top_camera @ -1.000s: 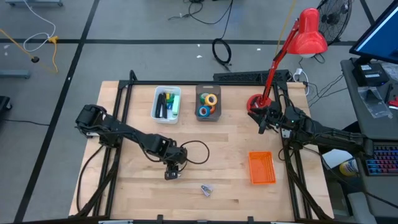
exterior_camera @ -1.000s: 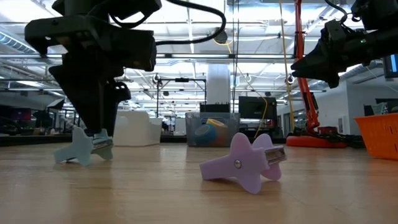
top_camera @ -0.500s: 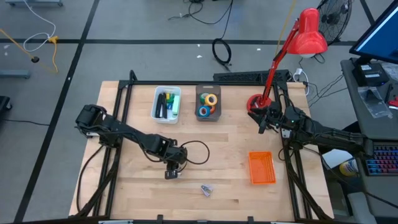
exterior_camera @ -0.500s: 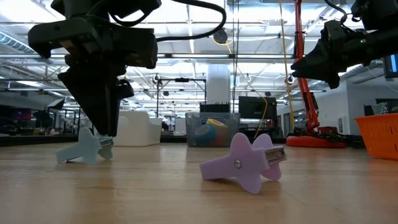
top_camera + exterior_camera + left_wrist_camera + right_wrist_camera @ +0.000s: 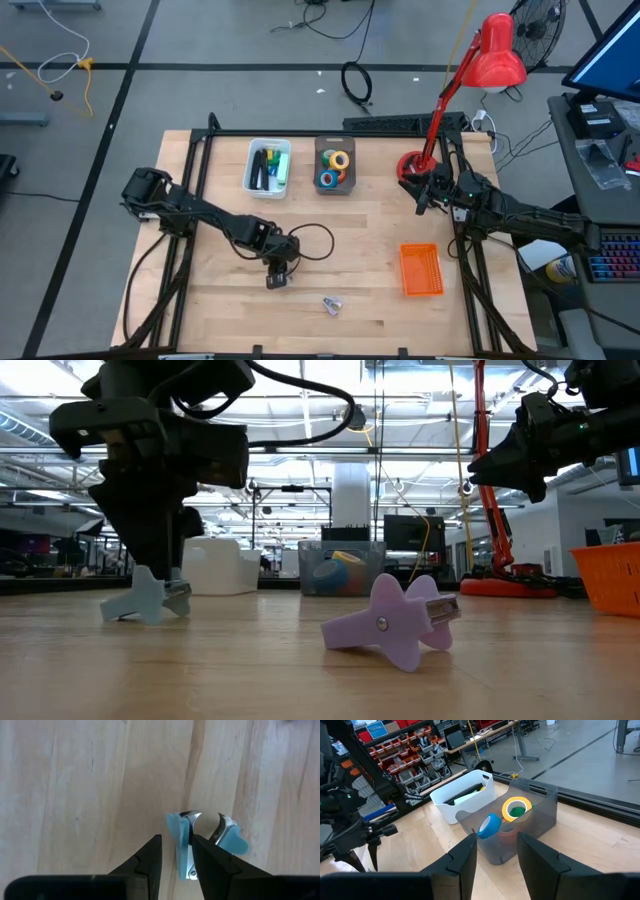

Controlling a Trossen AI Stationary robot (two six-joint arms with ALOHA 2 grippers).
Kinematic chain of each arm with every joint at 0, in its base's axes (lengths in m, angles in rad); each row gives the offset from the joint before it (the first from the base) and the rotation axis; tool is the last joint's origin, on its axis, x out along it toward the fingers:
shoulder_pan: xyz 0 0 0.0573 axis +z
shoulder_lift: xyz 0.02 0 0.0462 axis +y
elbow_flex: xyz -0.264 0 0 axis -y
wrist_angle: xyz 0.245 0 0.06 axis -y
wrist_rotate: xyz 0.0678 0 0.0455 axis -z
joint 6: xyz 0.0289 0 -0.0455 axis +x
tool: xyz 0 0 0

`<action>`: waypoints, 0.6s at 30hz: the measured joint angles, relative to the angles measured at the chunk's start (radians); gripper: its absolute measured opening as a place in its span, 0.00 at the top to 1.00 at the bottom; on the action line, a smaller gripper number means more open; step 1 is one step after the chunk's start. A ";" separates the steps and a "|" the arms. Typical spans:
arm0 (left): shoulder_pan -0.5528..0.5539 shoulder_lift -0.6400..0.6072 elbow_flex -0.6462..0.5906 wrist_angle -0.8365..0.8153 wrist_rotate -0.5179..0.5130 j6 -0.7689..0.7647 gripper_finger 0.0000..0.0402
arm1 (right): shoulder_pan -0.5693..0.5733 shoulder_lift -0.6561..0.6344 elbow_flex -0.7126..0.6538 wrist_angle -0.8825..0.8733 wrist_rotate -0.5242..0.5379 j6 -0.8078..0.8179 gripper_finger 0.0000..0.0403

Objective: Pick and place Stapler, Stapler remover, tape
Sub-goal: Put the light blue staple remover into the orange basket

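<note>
Closing since a second ago, the left gripper is now part open around the pale blue claw-shaped staple remover beside the purple one.

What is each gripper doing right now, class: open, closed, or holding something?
Left gripper: part open, closing around the light blue plastic claw-shaped staple remover on the table.
Right gripper: open, holding nothing, raised near the red lamp base.

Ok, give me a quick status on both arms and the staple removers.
Left gripper closing around blue staple remover, still on table. Right gripper parked open near red lamp. Purple remover loose, path clear.
</note>
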 joint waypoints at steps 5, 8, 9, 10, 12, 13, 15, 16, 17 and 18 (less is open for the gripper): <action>0.000 0.000 0.000 0.012 -0.002 -0.004 0.73 | 0.000 0.000 0.000 0.000 0.000 0.000 0.68; 0.000 0.000 0.000 0.012 -0.002 -0.004 0.73 | 0.000 0.000 0.000 0.000 0.000 0.000 0.68; 0.000 0.000 0.000 0.012 -0.002 -0.004 0.73 | 0.000 0.000 0.000 0.000 0.000 0.000 0.68; 0.002 0.000 0.000 0.012 -0.001 -0.004 0.73 | 0.000 0.000 0.000 0.000 0.000 0.000 0.68; 0.006 0.000 0.000 0.013 0.003 -0.006 0.73 | 0.000 0.000 0.000 0.000 0.000 0.000 0.68; 0.010 0.000 0.000 0.014 0.010 -0.006 0.73 | 0.000 0.000 0.000 0.000 0.000 0.000 0.68; 0.018 0.000 0.000 0.015 0.028 -0.007 0.73 | 0.000 0.000 0.000 0.000 0.000 0.000 0.68; 0.023 0.000 0.000 0.015 0.036 -0.006 0.73 | 0.000 0.000 0.000 0.000 0.000 0.000 0.68; 0.027 0.000 0.000 0.015 0.043 -0.004 0.73 | 0.000 0.000 0.000 0.000 0.000 0.000 0.68; 0.029 0.000 0.000 0.015 0.044 -0.003 0.73 | 0.000 0.000 0.000 0.000 0.000 0.000 0.68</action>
